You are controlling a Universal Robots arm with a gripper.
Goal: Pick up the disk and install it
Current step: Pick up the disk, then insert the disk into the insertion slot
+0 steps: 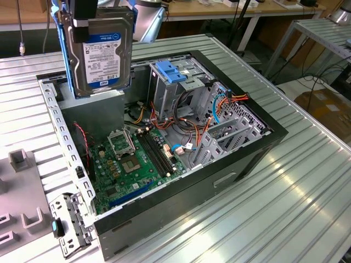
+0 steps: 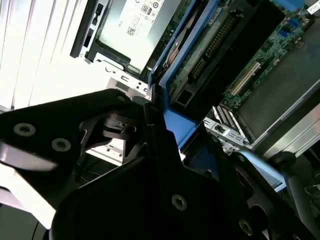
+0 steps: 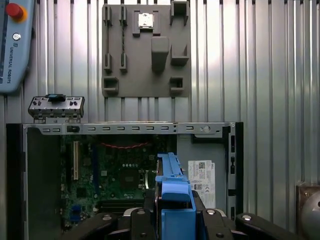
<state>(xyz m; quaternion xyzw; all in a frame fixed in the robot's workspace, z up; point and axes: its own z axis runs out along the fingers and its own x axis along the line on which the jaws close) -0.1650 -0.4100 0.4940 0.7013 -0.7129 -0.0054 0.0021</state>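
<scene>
Exterior view is showing my black pincer (image 1: 82, 22) clenching the upper end of the disk (image 1: 103, 52), a flat rectangular silver-grey metal hard drive with a blue-and-white label, framed by blue plastic carrier rails. I am holding it on edge, so its long axis is running straight down from my pincer and its labelled face is turning toward that camera. In the first wrist view my pincer (image 3: 172, 222) is squeezing both flanks of the blue carrier (image 3: 172, 192), and in the second wrist view the disk (image 2: 220, 50) is presenting its dark connector side beside a blue rail.

Directly below the hanging disk, the open black computer case (image 1: 219, 181) is lying on its side. Its grey power-supply box with a white sticker (image 3: 201, 176) and its green motherboard (image 3: 120, 175) are sitting just under the drive's lower end, apart from it.

Farther off, the tall bare-metal drive cage (image 1: 175, 90) topped by a blue latch (image 1: 171, 73) is standing lower than my pincer and toward the exterior view's right of the disk, with open air between them. I am judging that this sideways and downward offset is the relation that matters.

Beyond the case, the ribbed aluminium table (image 1: 296, 197) is carrying a grey moulded fixture plate (image 3: 142, 65).
</scene>
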